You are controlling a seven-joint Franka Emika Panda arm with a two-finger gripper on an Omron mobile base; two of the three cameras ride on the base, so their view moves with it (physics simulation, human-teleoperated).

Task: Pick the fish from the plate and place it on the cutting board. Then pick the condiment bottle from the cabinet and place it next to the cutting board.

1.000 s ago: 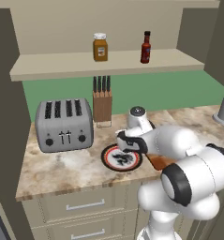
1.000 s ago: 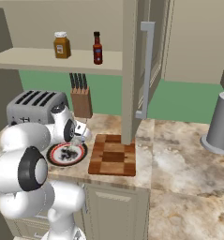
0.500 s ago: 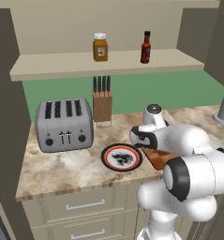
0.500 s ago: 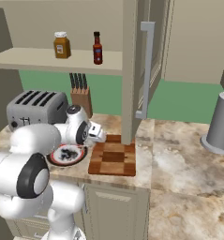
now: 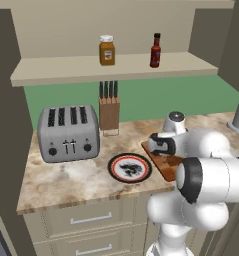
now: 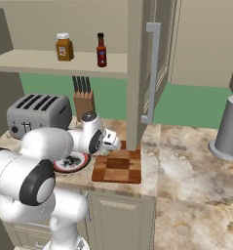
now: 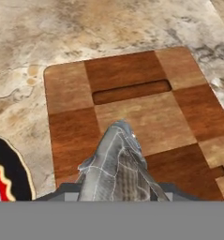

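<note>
The silvery-grey fish (image 7: pixel 115 164) sits between my gripper's (image 7: pixel 117 191) jaws, nose pointing away over the checkered cutting board (image 7: pixel 132 70). My gripper (image 5: pixel 158 145) (image 6: pixel 113 141) hovers above the near left part of the cutting board (image 5: pixel 167 169) (image 6: pixel 120 168), shut on the fish. The plate (image 5: pixel 130 167) (image 6: pixel 74 161) (image 7: pixel 5 173) lies just left of the board with nothing on it. On the cabinet shelf (image 5: pixel 116 67) (image 6: pixel 54 63) the dark red condiment bottle (image 5: pixel 155 51) (image 6: pixel 101 50) stands upright.
An amber jar (image 5: pixel 107 50) (image 6: pixel 64 47) stands left of the bottle on the shelf. A toaster (image 5: pixel 68 132) (image 6: pixel 37 114) and a knife block (image 5: pixel 109 112) (image 6: pixel 83 100) stand behind the plate. A grey cylinder (image 6: pixel 230 129) stands far right on the counter.
My gripper has swung right from above the plate to above the cutting board, carrying the fish with it. The plate and the bottle have stayed put.
</note>
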